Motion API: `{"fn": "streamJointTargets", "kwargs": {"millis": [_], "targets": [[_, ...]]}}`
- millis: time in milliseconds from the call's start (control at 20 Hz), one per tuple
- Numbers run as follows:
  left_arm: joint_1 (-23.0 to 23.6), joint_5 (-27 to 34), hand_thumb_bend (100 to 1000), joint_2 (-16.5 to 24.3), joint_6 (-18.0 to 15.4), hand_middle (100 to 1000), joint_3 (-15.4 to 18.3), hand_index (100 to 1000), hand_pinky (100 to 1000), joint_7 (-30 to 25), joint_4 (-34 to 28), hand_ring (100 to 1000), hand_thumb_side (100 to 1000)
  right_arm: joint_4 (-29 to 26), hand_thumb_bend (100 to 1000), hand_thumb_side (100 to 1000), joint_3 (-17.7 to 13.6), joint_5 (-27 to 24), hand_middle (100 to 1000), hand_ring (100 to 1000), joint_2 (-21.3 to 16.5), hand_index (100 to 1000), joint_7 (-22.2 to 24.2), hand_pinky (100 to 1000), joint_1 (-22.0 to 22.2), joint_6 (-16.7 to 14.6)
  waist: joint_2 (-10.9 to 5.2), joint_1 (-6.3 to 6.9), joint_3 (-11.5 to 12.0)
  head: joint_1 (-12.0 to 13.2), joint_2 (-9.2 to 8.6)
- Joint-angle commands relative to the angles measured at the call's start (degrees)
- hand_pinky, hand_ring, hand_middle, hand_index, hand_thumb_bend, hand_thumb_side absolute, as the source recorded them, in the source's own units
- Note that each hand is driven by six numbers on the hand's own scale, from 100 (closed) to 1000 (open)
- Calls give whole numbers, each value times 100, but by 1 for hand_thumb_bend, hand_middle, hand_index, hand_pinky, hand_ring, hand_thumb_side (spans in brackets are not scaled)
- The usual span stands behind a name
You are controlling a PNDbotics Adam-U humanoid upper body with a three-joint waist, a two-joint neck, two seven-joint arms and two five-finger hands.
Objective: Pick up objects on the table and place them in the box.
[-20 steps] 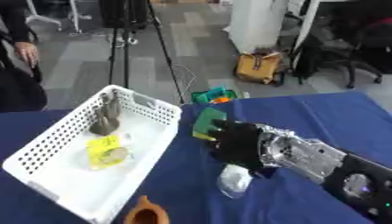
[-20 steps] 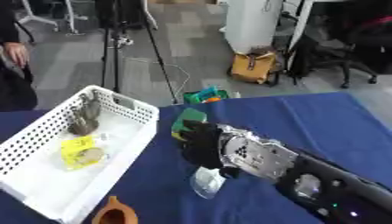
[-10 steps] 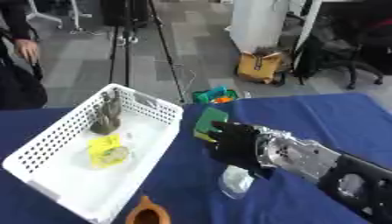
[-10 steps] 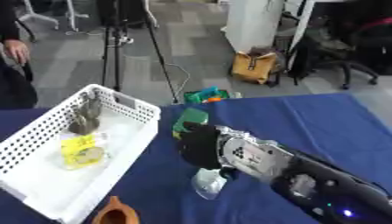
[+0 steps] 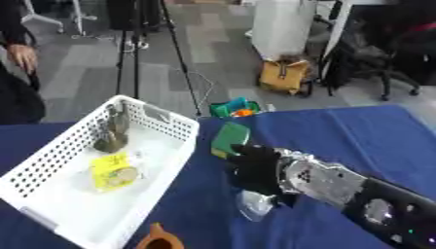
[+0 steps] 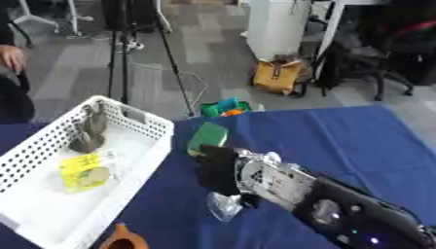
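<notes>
My right hand [image 5: 255, 168], black with a silver wrist, reaches in from the lower right over the blue table [image 5: 357, 131]. A clear, glass-like thing [image 5: 254, 206] shows just below the hand, touching or right against it. I cannot tell whether the hand holds it. A green block [image 5: 228, 139] lies just beyond the hand, beside the white basket [image 5: 162, 160]. Inside the basket lie a yellow packet [image 5: 112, 171] and a grey-green figure [image 5: 113, 129]. My left hand shows in no view.
A brown rounded thing [image 5: 158, 239] pokes up at the bottom edge near the basket's corner. Beyond the table's far edge are a tripod [image 5: 140, 48], a yellow bag [image 5: 285, 75] and a green-orange item [image 5: 234, 107] on the floor.
The picture has shifted slightly. My right hand stays in nearly the same spot over the clear thing, and nothing else on the table has moved.
</notes>
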Motion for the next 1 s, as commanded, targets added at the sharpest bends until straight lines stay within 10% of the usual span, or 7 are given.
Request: {"fn": "streamJointTargets", "kwargs": {"millis": [50,800,1000], "targets": [[-82,-15,100,161,-8,844,7,783,743,4,-81,761,1000,41,503,516,-58,4,1000,1000,-152,1000,1878,1000,-46,-1901,-83,3,16,-55,-78],[-89,-43,100,175,5,844,3,783,744,-4,-81,761,1000,351,504,546,-194,-919,1000,1000,-176,1000,1878,1000,-96,-1670,-41,-20,24,-142,-174],[-77,-66,100,139,20,844,7,782,746,-10,-81,761,1000,406,496,573,-255,-1216,1000,1000,-80,1000,1878,1000,-172,-1378,-39,40,11,-179,-471]]}}
